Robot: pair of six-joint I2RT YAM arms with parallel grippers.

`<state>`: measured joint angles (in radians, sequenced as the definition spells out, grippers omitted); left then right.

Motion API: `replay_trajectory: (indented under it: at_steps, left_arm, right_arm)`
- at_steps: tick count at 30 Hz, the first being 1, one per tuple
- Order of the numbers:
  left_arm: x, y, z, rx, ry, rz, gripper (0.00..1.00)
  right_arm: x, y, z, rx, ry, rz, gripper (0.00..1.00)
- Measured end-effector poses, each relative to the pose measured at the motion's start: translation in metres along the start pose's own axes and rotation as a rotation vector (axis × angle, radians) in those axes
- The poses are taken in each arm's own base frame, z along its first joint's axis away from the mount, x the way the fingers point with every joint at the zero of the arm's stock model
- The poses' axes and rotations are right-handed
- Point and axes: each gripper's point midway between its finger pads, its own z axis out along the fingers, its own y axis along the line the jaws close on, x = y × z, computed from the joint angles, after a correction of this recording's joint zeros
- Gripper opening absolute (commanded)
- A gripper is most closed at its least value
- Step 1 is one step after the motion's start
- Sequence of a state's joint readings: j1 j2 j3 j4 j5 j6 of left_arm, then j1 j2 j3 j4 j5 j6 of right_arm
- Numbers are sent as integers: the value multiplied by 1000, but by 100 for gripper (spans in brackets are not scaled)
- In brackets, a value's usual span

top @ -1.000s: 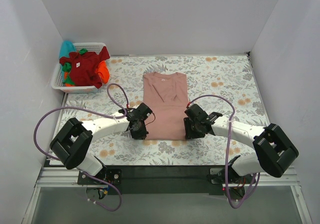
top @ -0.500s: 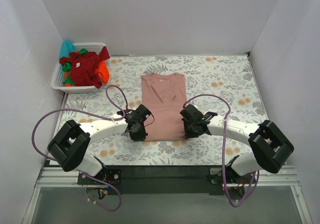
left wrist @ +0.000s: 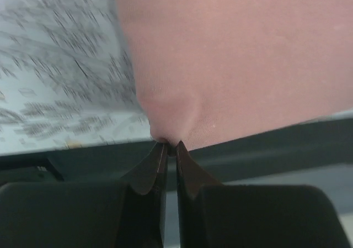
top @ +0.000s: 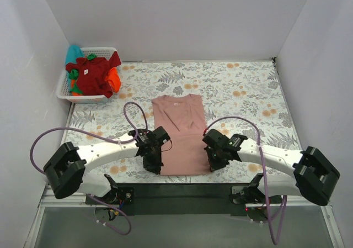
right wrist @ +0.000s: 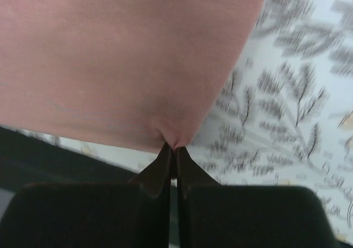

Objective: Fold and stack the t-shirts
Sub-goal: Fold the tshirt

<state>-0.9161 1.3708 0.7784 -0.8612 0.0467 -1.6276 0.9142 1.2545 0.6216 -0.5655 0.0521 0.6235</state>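
1. Pink shirt lies flat in the middle of the tabletop, collar far, hem at the near edge. It shows as a narrow strip with no sleeves sticking out, so probably already folded lengthwise.
2. Left pincer is closed tight on the near-left hem corner, with a small pucker of fabric at the tips.
3. Right pincer is likewise clamped on the near-right corner.
4. Holding both corners level likely keeps the hem straight and taut, ready to carry it over toward the collar.
5. Dark red shirt, orange shirt and teal shirt are heaped in the basket at far left, unfolded.
6. Risk: uneven lift could skew the fold.
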Motion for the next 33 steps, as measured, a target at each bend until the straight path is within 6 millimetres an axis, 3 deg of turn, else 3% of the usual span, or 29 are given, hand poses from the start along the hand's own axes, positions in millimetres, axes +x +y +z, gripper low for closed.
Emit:
replay_trajectory:
  at_steps: [4, 8, 12, 16, 21, 27, 33]
  left_arm:
    - [29, -14, -30, 106, 60, 53, 0]
    - [32, -34, -66, 212, 66, 71, 0]
    - [14, -57, -97, 247, 13, 95, 0]
    - [-17, -69, -102, 228, -44, 78, 0]
    - [-52, -61, -94, 163, -103, 16, 0]
    - [-90, -45, -100, 171, -184, -85, 0]
    - [-113, -43, -104, 200, -242, -114, 0]
  right_arm:
    - [32, 1, -25, -53, 84, -10, 1]
    - [26, 6, -62, -64, 75, -16, 1]
    - [-23, 18, -98, -64, -38, -23, 1]
    - [-69, 13, -116, -22, -122, -15, 1]
    - [-112, 7, -126, 28, -167, -32, 1]
    - [-148, 2, -133, 53, -197, -57, 1]
    - [-180, -5, -140, 69, -228, -70, 1]
